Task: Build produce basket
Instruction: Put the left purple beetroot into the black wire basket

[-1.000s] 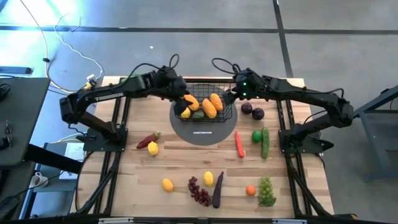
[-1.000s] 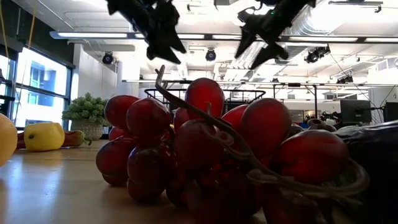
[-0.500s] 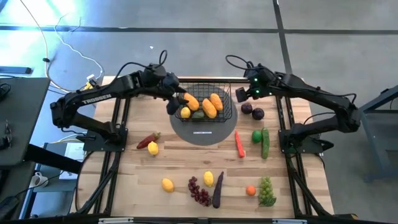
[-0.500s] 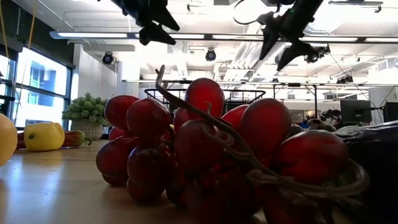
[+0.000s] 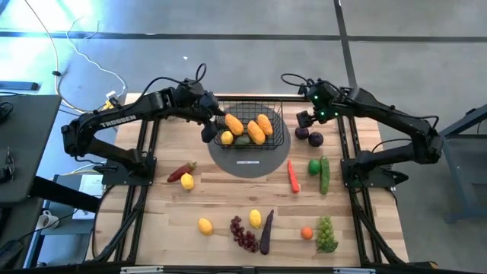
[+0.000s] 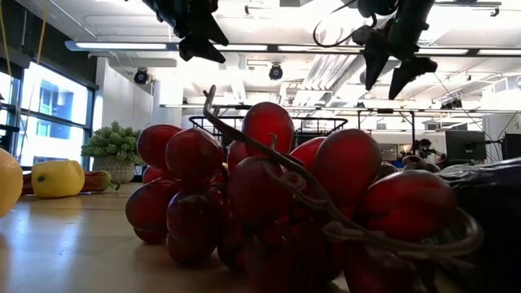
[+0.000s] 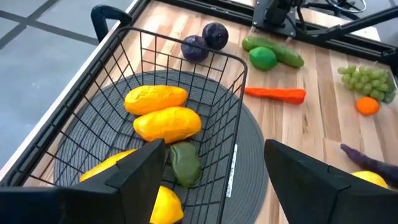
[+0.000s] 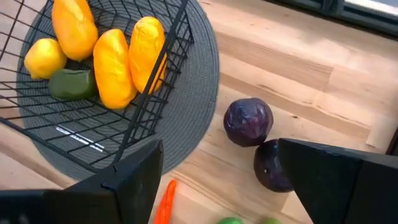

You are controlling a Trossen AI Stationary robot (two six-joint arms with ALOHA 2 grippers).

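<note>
The black wire basket (image 5: 251, 125) stands on a round grey disc (image 5: 249, 161) at the table's far middle. It holds three orange mangoes (image 7: 163, 123), a yellow lemon (image 8: 43, 57) and a green piece (image 7: 185, 163). My left gripper (image 5: 208, 131) is open and empty, raised beside the basket's left end; its wrist view looks along the basket between the fingers (image 7: 214, 148). My right gripper (image 5: 308, 116) is open and empty, raised to the right of the basket, above two dark purple round fruits (image 8: 247, 121) that lie on the table.
On the table's right lie a green lime (image 5: 313, 166), a cucumber (image 5: 325, 175) and a carrot (image 5: 293, 176). A red pepper (image 5: 179, 170) and a lemon (image 5: 187, 182) lie at the left. Lemons, red grapes (image 5: 243, 234), an eggplant (image 5: 265, 232), an orange and green grapes (image 5: 326, 234) lie near the front.
My left gripper has drawn back from over the basket's left part toward the table's left edge and has risen. My right gripper has gone from the basket's right end toward the table's right edge, to above the purple fruits. The basket and produce have stayed put.
</note>
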